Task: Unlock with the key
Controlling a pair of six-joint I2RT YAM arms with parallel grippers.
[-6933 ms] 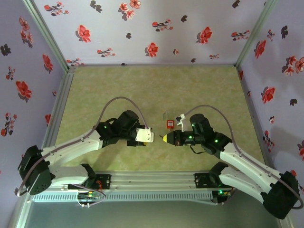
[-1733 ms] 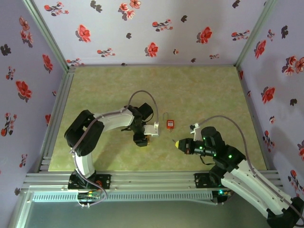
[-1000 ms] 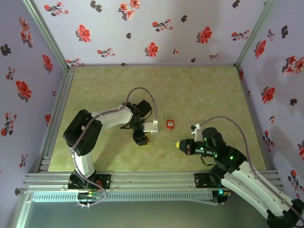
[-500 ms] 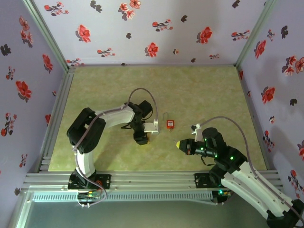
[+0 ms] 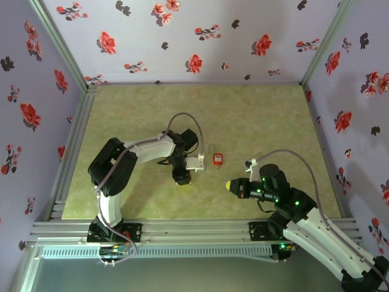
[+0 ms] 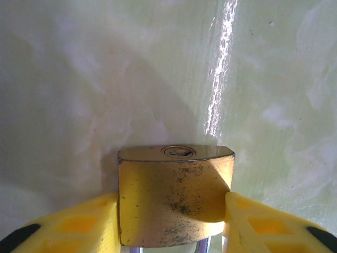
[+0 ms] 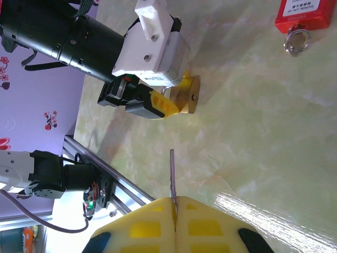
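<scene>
Green marbled tabletop [image 5: 255,115], lilac flowered walls [image 5: 182,36]. Left gripper [image 5: 183,179] clamps a brass padlock [image 6: 174,190] left of centre; right gripper [image 7: 175,208] is closed on the thin silver key [image 7: 171,174], lower centre of its wrist view.

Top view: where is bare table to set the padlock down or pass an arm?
Free: the far half of the table up to the back wall, and the strip between the red tag and the right wall. Crowded: the middle, where the left pincer holds the padlock near the right pincer with the key.
</scene>
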